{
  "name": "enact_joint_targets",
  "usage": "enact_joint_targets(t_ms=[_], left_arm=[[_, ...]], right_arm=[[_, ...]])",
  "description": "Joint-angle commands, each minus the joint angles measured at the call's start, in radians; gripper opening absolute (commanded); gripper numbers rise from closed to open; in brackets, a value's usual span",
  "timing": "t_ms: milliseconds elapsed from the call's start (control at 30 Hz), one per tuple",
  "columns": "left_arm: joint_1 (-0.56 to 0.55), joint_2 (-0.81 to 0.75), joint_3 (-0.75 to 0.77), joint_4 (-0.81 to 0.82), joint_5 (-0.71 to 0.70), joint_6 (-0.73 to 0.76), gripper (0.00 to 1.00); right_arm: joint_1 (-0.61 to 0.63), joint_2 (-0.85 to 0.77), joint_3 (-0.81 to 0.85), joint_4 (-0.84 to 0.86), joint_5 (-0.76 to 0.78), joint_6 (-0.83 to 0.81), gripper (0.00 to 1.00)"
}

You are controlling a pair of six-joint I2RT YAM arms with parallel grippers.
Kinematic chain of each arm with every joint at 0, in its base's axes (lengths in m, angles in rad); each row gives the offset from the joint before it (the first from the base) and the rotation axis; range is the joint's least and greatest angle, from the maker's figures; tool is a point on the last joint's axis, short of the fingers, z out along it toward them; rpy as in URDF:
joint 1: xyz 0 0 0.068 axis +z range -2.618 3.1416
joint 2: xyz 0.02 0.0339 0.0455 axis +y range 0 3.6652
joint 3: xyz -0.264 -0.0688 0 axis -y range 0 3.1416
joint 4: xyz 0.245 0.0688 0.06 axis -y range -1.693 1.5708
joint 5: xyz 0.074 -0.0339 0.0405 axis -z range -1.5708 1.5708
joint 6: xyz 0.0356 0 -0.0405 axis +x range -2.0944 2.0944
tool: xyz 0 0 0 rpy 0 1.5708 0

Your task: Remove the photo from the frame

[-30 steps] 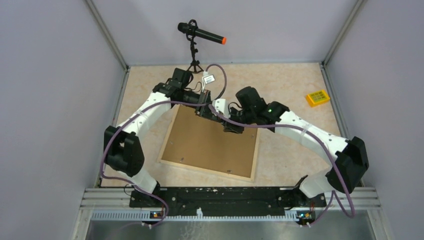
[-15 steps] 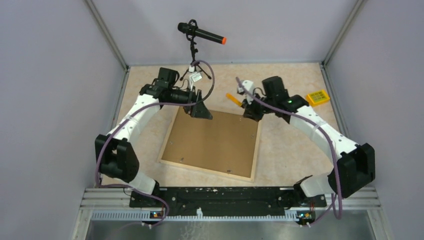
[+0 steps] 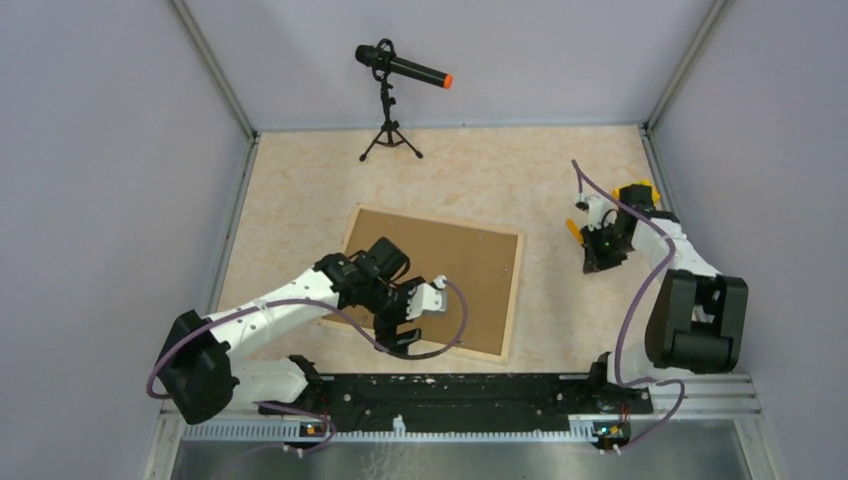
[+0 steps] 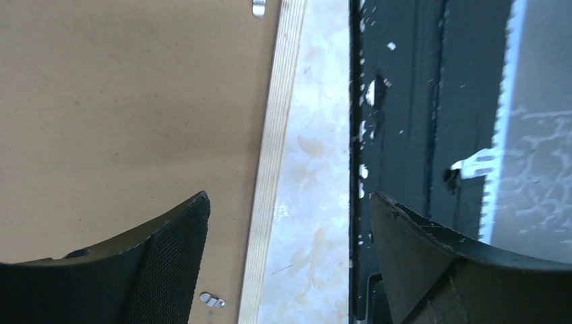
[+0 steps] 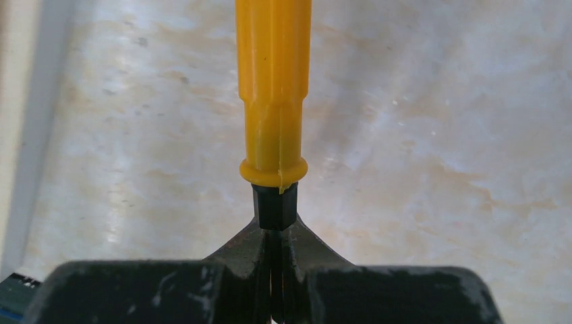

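You can see 1 frame [image 3: 440, 270], 1 microphone [image 3: 405, 68], 1 yellow tool [image 5: 273, 88], 1 yellow box [image 3: 640, 187], and 2 grippers: the left gripper [image 4: 290, 209] and the right gripper [image 5: 273, 226].

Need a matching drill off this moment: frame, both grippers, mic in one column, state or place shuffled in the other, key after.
Column 1
1. frame
2. left gripper
3. right gripper
4. microphone

Column 2
A. shut on the yellow-handled tool
B. standing at the far end, away from both arms
C. lying flat, brown back up
D. open, over the frame's near edge

Pairs: 1-C, 2-D, 3-A, 4-B
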Motion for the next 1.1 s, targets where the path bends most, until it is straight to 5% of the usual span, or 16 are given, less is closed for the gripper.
enact_joint_targets(t_ms=[0, 367, 500, 867, 1067], left_arm=[[-0.046, 0.003, -0.031, 0.118, -0.155, 0.016, 0.89], [-0.102, 0.104, -0.052, 0.242, -0.209, 0.039, 0.87], [-0.149, 0.140, -0.054, 0.254, -0.234, 0.080, 0.81], [-0.306, 0.205, -0.097, 0.274, -0.333, 0.077, 0.67], [-0.390, 0.272, -0.110, 0.342, -0.443, -0.005, 0.50]], right_arm=[[-0.081, 0.105, 0.020, 0.075, 0.099, -0.037, 0.00], [-0.096, 0.466, 0.287, 0.180, 0.240, 0.114, 0.00], [-0.097, 0.513, 0.324, 0.174, 0.295, 0.116, 0.10], [-0.097, 0.470, 0.308, 0.162, 0.297, 0.117, 0.37], [-0.097, 0.354, 0.332, 0.092, 0.184, 0.126, 0.51]])
